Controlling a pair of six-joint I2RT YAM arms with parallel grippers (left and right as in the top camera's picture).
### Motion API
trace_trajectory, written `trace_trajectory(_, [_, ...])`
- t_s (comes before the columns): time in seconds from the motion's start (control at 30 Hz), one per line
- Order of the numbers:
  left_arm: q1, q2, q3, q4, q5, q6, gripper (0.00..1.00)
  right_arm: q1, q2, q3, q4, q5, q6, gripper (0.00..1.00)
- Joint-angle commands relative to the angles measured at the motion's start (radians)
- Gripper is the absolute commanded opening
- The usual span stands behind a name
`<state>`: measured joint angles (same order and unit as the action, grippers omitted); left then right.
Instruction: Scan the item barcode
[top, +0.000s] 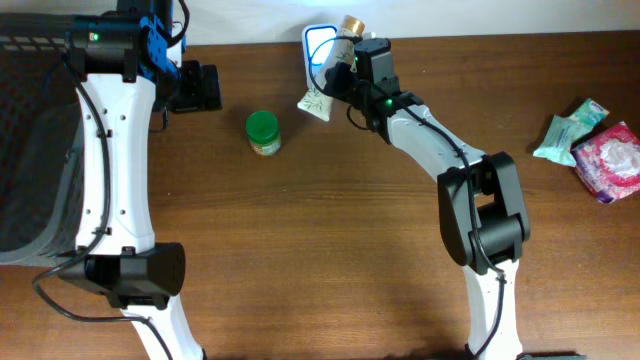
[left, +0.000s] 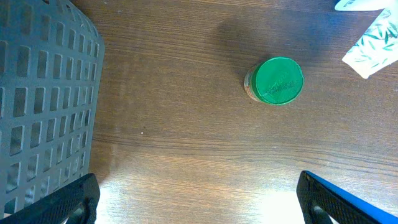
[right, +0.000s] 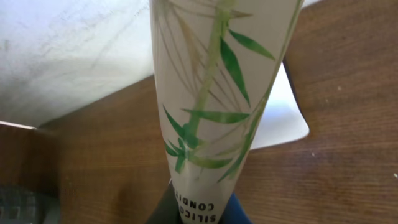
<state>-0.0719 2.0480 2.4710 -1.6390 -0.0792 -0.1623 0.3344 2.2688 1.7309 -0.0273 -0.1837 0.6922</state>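
While right gripper (top: 335, 85) is clamping tube (top: 315, 100), upper centre, scan step is running.
Left gripper (left: 199, 208) hanging wide, empty; next likely calling for barcode facing scanner (top: 318, 45).

surface: wooden table (top: 330, 250) | centre: green-lidded jar (top: 263, 132) | left: grey basket (top: 35, 150) | right: teal packet (top: 568, 132), pink packet (top: 608, 162)

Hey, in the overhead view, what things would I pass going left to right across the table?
Grey mesh basket, green-lidded jar, bamboo-print tube, teal packet, pink packet.
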Motion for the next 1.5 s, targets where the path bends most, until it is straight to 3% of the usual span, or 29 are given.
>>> trace_trajectory(0.0, [-0.004, 0.002, -0.001, -0.001, -0.005, -0.009, 0.99, 0.006, -0.017, 0.032, 0.015, -0.007, -0.008, 0.04])
trace_trajectory(0.27, [-0.004, 0.002, -0.001, -0.001, -0.005, -0.009, 0.99, -0.023, -0.020, 0.124, -0.098, -0.079, -0.102, 0.04])
trace_trajectory(0.47, [-0.004, 0.002, -0.002, -0.001, -0.005, -0.009, 0.99, -0.235, -0.060, 0.404, -0.592, -0.045, -0.109, 0.04])
trace_trajectory(0.57, [-0.004, 0.002, -0.001, -0.001, -0.005, -0.008, 0.99, -0.416, -0.056, 0.422, -0.844, 0.084, -0.116, 0.04])
trace_trajectory(0.63, [-0.004, 0.002, -0.001, -0.001, -0.004, -0.009, 0.99, -0.530, -0.051, 0.412, -0.952, 0.230, -0.223, 0.04])
trace_trajectory(0.67, [-0.004, 0.002, -0.002, -0.001, -0.004, -0.009, 0.99, -0.594, -0.039, 0.401, -0.967, 0.248, -0.375, 0.05])
trace_trajectory(0.73, [-0.004, 0.002, -0.001, -0.001, -0.004, -0.009, 0.99, -0.650, -0.025, 0.390, -0.983, 0.248, -0.457, 0.08])
trace_trajectory(0.87, [-0.004, 0.002, -0.001, -0.001, -0.005, -0.009, 0.99, -0.730, 0.017, 0.346, -0.924, 0.245, -0.477, 0.08])
trace_trajectory(1.03, [-0.004, 0.002, -0.001, 0.000, -0.004, -0.009, 0.99, -0.736, 0.086, 0.340, -0.893, 0.310, -0.527, 0.17])
trace_trajectory(1.13, [-0.004, 0.002, -0.002, -0.001, -0.004, -0.009, 0.99, -0.736, 0.082, 0.346, -0.900, 0.345, -0.527, 0.13])
trace_trajectory(1.17, [-0.004, 0.002, -0.001, -0.001, -0.005, -0.009, 0.99, -0.735, 0.068, 0.353, -0.910, 0.328, -0.527, 0.15])
trace_trajectory(1.2, [-0.004, 0.002, -0.001, -0.001, -0.005, -0.009, 0.99, -0.734, 0.042, 0.364, -0.928, 0.277, -0.527, 0.24])
trace_trajectory(1.23, [-0.004, 0.002, -0.002, -0.001, -0.005, -0.009, 0.99, -0.733, 0.005, 0.379, -0.949, 0.169, -0.517, 0.51])
trace_trajectory(1.27, [-0.004, 0.002, -0.001, -0.001, -0.004, -0.009, 0.99, -0.733, -0.022, 0.385, -0.958, 0.073, -0.508, 0.59])
trace_trajectory(1.4, [-0.004, 0.002, -0.002, -0.001, -0.004, -0.009, 0.99, -0.719, -0.134, 0.385, -1.011, -0.424, -0.494, 0.61])
trace_trajectory(1.47, [-0.004, 0.002, -0.001, -0.001, -0.005, -0.009, 0.99, -0.695, -0.142, 0.385, -1.046, -0.548, -0.494, 0.62])
